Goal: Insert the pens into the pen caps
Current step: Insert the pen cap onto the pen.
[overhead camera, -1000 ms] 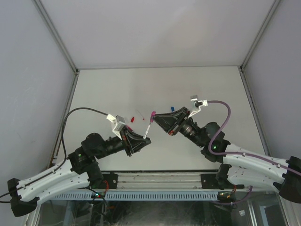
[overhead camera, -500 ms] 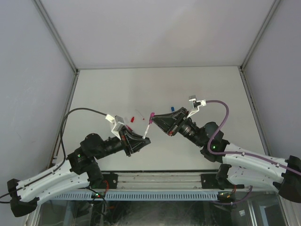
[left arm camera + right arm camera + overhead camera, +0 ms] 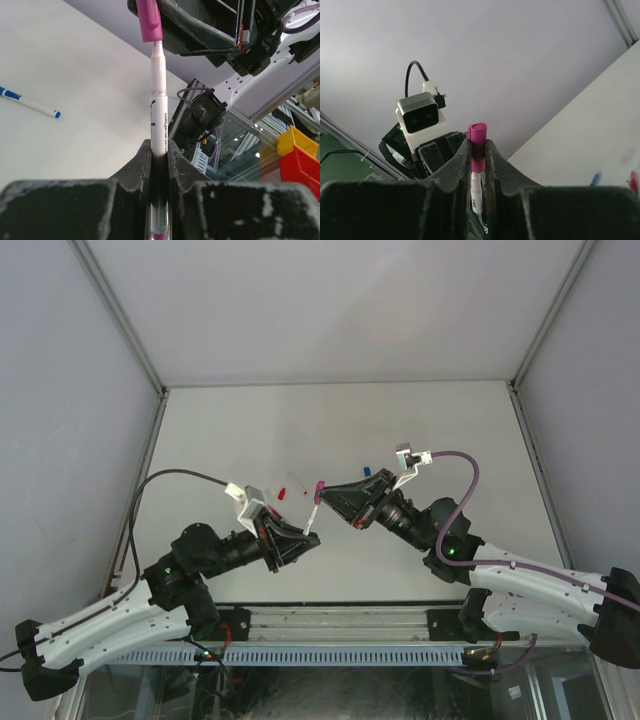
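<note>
One pairing under way, none seen finished. Nearest the front edge of the worktop (image 3: 420, 430), left gripper (image 3: 311, 534) clamped narrow on the lower barrel of a white pen with a magenta end (image 3: 313, 513), tip pointing up and away. Just beyond, right gripper (image 3: 326, 492) pinched on the magenta cap (image 3: 319, 487), mouth set over that tip. Judged partly seated only, with a further push together probably needed. Farther back, toward the worktop's middle, small red pieces (image 3: 285, 490) and a blue piece (image 3: 368, 470) lying loose, too small from above to sort into pens or caps; apparently all yet to be done.

Only from the left wrist: the bare narrowed neck below the cap (image 3: 149, 22), plus a blue-tipped pen (image 3: 30, 103) flat on the worktop, capped or not impossible to say. Only from the right wrist: the cap's closed top (image 3: 478, 131) standing proud of the jaws, joint also visible between them. Only from above: both arms converging near the centre.
</note>
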`<action>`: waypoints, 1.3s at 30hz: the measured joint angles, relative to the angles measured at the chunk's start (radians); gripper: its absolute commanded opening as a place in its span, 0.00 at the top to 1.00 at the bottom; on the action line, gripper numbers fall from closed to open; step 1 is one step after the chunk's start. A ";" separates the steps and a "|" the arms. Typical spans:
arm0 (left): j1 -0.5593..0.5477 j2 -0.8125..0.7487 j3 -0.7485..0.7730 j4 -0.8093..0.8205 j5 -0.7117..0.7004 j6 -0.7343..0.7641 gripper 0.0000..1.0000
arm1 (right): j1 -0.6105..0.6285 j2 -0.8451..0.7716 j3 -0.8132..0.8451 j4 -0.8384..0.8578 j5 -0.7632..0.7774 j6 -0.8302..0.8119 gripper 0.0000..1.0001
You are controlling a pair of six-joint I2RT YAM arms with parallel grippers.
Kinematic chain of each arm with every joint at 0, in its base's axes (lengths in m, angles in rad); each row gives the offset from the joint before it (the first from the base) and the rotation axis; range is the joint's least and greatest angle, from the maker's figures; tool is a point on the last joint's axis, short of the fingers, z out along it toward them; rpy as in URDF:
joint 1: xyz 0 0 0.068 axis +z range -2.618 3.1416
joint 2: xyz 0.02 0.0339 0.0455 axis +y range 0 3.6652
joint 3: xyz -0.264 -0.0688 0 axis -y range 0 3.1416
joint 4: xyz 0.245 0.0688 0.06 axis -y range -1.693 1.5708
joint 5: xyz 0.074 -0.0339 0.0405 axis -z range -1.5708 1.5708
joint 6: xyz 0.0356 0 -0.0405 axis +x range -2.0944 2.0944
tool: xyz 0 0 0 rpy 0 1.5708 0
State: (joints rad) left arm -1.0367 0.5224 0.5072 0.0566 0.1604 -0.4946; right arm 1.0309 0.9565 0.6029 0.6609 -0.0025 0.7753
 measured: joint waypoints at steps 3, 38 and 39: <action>0.000 -0.001 0.000 -0.003 -0.001 0.000 1.00 | 0.005 0.001 0.000 0.000 -0.002 0.003 1.00; 0.000 0.002 0.000 -0.014 -0.026 0.001 1.00 | 0.030 -0.004 -0.002 -0.055 -0.002 -0.002 0.85; 0.000 0.003 0.000 -0.014 -0.026 0.001 1.00 | 0.030 -0.005 -0.002 -0.058 -0.003 -0.003 0.85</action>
State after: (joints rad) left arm -1.0367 0.5255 0.5072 0.0425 0.1341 -0.4938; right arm 1.0611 0.9512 0.6006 0.6029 -0.0051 0.7727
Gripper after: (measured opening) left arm 0.151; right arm 0.149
